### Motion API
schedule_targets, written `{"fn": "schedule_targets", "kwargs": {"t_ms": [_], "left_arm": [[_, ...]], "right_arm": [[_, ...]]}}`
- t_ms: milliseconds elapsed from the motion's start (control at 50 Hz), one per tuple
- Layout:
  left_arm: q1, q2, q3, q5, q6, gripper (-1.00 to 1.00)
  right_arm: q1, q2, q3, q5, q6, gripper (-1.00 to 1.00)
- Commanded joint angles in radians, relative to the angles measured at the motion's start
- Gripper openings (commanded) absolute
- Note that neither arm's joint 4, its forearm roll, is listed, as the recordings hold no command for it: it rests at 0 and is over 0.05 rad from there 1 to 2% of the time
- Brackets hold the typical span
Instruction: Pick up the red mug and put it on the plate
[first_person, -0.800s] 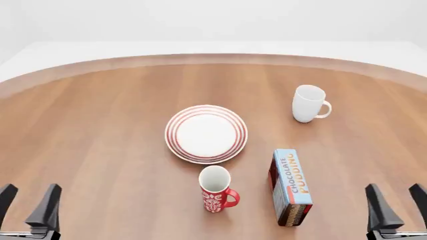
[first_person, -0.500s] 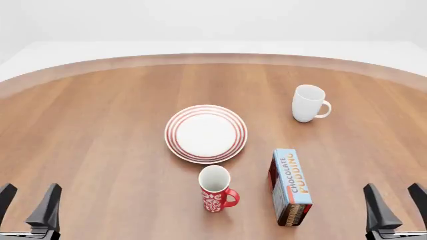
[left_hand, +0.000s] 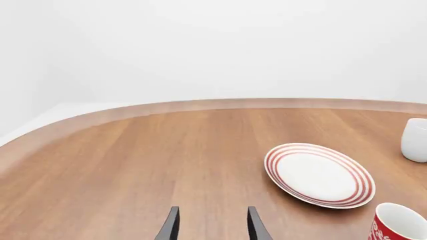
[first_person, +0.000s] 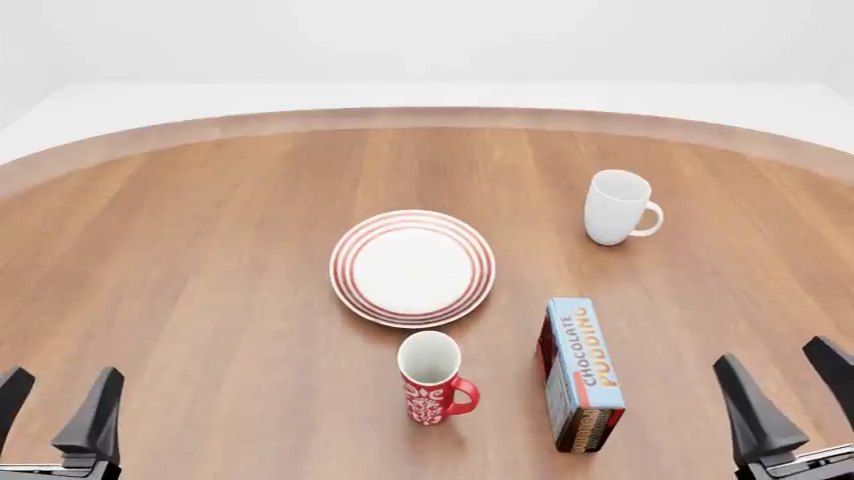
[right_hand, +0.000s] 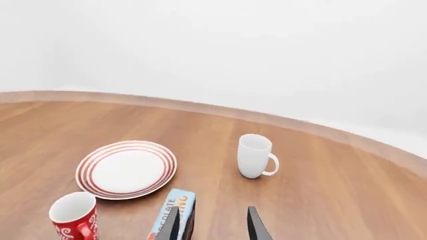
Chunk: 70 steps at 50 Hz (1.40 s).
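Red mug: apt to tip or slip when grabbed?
The red mug stands upright, taller than wide, so a sideways nudge could probably tip it. It looks rigid and glazed, so likely slippery between open fingers. Its handle sticks out to one side, which may twist it off-centre when lifted.

the left black two-fingered pincer (first_person: 54, 415) has flat matte blades that taper to narrow tips, set on a dark base with a thin pale edge. the right black two-fingered pincer (first_person: 787, 395) is alike, with wedge-shaped fingers (right_hand: 255, 226) and no markings visible.
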<state>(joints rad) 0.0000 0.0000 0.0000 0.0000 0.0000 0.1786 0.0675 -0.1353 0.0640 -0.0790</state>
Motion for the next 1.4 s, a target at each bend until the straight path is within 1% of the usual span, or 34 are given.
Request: {"fn": "schedule_targets", "kwargs": {"t_ms": [20,60,100,120,160,180,260,300,420,440,480,520,580,620,660,680,780,820,880,940,960,1000,1040,1120,1220,1400], "left_arm": [[0.000,0.000,0.000,0.000,0.000,1.00],[0.000,0.000,0.000,0.000,0.000,1.00],[0.000,0.000,0.000,0.000,0.000,1.00],[0.000,0.000,0.000,0.000,0.000,1.00],[0.000,0.000,0.000,0.000,0.000,1.00],[0.000,0.000,0.000,0.000,0.000,1.00],[0.000,0.000,0.000,0.000,0.000,1.00],[0.000,0.000,0.000,0.000,0.000,1.00],[0.000,0.000,0.000,0.000,0.000,1.00],[0.000,0.000,0.000,0.000,0.000,1.00],[0.000,0.000,0.000,0.000,0.000,1.00],[0.000,0.000,0.000,0.000,0.000,1.00],[0.000,0.000,0.000,0.000,0.000,1.00],[0.000,0.000,0.000,0.000,0.000,1.00],[0.000,0.000,0.000,0.000,0.000,1.00],[0.000,0.000,0.000,0.000,0.000,1.00],[0.000,0.000,0.000,0.000,0.000,1.00],[0.000,0.000,0.000,0.000,0.000,1.00],[0.000,0.000,0.000,0.000,0.000,1.00],[0.000,0.000,0.000,0.000,0.000,1.00],[0.000,0.000,0.000,0.000,0.000,1.00],[0.000,0.000,0.000,0.000,0.000,1.00],[0.000,0.000,0.000,0.000,0.000,1.00],[0.000,0.000,0.000,0.000,0.000,1.00],[0.000,0.000,0.000,0.000,0.000,1.00],[0.000,0.000,0.000,0.000,0.000,1.00]], "right_arm": [[0.132,0.101,-0.120,0.037,-0.074,1.00],[0.151,0.120,-0.139,0.044,-0.083,1.00],[0.179,0.148,-0.158,0.049,-0.107,1.00],[0.179,0.148,-0.158,0.048,-0.107,1.00],[0.206,0.164,-0.176,0.057,-0.129,1.00],[0.201,0.168,-0.189,0.064,-0.122,1.00],[0.235,0.224,-0.234,0.079,-0.136,1.00],[0.246,0.244,-0.243,0.076,-0.152,1.00],[0.300,0.340,-0.327,0.095,-0.169,1.00],[0.305,0.358,-0.332,0.092,-0.179,1.00],[0.337,0.406,-0.348,0.098,-0.183,1.00],[0.338,0.426,-0.357,0.097,-0.201,1.00],[0.349,0.459,-0.387,0.112,-0.197,1.00],[0.373,0.485,-0.413,0.138,-0.197,1.00],[0.410,0.503,-0.431,0.161,-0.208,1.00],[0.421,0.513,-0.445,0.175,-0.202,1.00],[0.428,0.561,-0.484,0.222,-0.192,1.00],[0.424,0.576,-0.508,0.249,-0.205,1.00],[0.424,0.589,-0.530,0.276,-0.206,1.00],[0.421,0.613,-0.550,0.300,-0.227,1.00],[0.431,0.621,-0.554,0.309,-0.243,1.00],[0.433,0.628,-0.571,0.324,-0.238,1.00],[0.425,0.638,-0.579,0.326,-0.242,1.00],[0.438,0.663,-0.577,0.351,-0.243,1.00],[0.453,0.686,-0.600,0.382,-0.231,1.00],[0.463,0.723,-0.608,0.398,-0.239,1.00]]}}
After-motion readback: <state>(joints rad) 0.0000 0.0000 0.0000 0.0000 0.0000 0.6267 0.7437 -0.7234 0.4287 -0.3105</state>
